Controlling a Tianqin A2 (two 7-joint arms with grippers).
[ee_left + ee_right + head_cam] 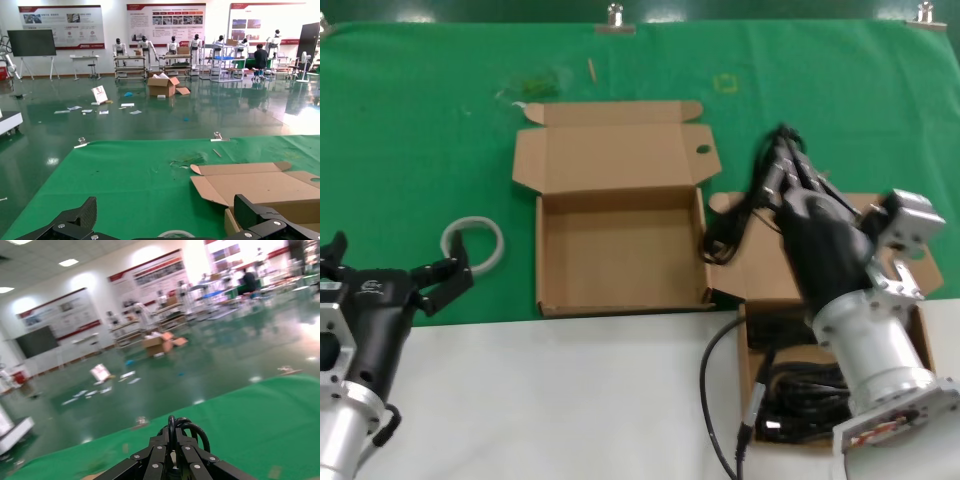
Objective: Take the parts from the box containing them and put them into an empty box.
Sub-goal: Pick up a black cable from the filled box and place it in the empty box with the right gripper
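Green-covered table (pixel 420 120), two open cardboard boxes (pixel 620 215), white ring (pixel 473 243)

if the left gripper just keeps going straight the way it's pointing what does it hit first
Probably the green cloth well beyond the white ring: the left gripper, fingers open, points forward over the ring. Depth is unclear, so the exact spot is uncertain.
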